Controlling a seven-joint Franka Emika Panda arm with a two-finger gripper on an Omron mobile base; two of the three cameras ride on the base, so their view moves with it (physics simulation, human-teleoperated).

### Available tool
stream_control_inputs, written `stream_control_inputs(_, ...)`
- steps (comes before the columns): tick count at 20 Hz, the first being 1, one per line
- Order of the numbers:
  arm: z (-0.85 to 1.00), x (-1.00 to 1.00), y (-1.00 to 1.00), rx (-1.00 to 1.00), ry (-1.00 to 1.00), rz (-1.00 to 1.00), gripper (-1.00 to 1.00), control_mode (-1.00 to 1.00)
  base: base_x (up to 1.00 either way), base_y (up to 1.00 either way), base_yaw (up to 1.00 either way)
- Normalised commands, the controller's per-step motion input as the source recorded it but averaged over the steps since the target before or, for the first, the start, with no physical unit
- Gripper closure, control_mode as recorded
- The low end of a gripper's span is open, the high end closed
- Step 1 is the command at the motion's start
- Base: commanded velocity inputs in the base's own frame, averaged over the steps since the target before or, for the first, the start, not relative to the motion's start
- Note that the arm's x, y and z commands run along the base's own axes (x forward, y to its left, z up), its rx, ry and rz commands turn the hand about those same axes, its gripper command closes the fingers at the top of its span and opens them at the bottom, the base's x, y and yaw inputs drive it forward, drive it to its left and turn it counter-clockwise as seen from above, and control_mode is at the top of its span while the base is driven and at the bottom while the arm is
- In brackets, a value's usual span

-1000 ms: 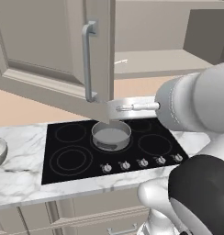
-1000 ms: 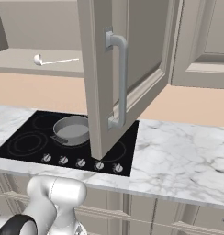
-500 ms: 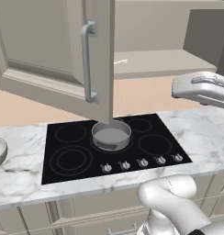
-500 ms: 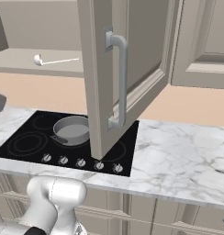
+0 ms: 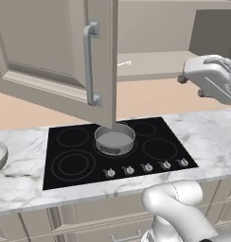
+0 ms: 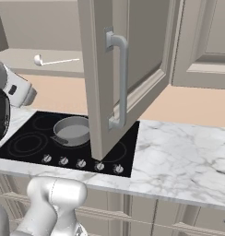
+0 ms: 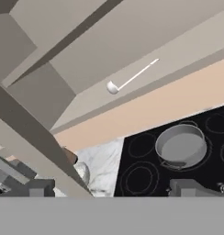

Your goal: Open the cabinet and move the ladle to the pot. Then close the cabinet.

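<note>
Standing open already, the cabinet (image 5: 56, 61) has its door swung out across the upper left of the left base view and the centre of the right base view, so the first step looks done. Everything else is left, by my reading: the ladle has to go to the pot, then the door has to shut.

The pot (image 5: 114, 138) sits on the black hob (image 5: 70, 165), centre of the left base view, and looks empty (the hand view shows a bare bottom). The ladle (image 6: 55, 60) lies flat on the cabinet shelf, upper left of the right base view, untouched.

The gripper (image 7: 109, 189) has its fingers spread wide and holds nothing.

Against the earlier frames, the arm has swung away from the middle toward the right edge of the left base view; cabinet, pot and ladle have not moved.
</note>
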Motion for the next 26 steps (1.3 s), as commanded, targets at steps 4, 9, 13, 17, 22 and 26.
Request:
stream_control_inputs(4, 0.00, 0.81, 0.14, 0.06, 0.00, 0.00, -1.00, -1.00, 0.00, 0.00, 0.00)
stream_control_inputs(9, -0.05, 0.60, 0.45, 0.03, 0.06, 0.01, -1.00, -1.00, 0.00, 0.00, 0.00)
stream_control_inputs(13, -0.07, 0.30, 0.80, 0.01, 0.09, 0.07, -1.00, -1.00, 0.00, 0.00, 0.00)
stream_control_inputs(17, 0.00, 0.36, 0.63, 0.05, 0.10, 0.10, -1.00, -1.00, 0.00, 0.00, 0.00)
stream_control_inputs(22, 0.00, 0.31, 0.42, 0.06, 0.09, 0.11, -1.00, -1.00, 0.00, 0.00, 0.00)
stream_control_inputs(26, 0.00, 0.11, 0.47, 0.04, 0.09, 0.13, -1.00, -1.00, 0.00, 0.00, 0.00)
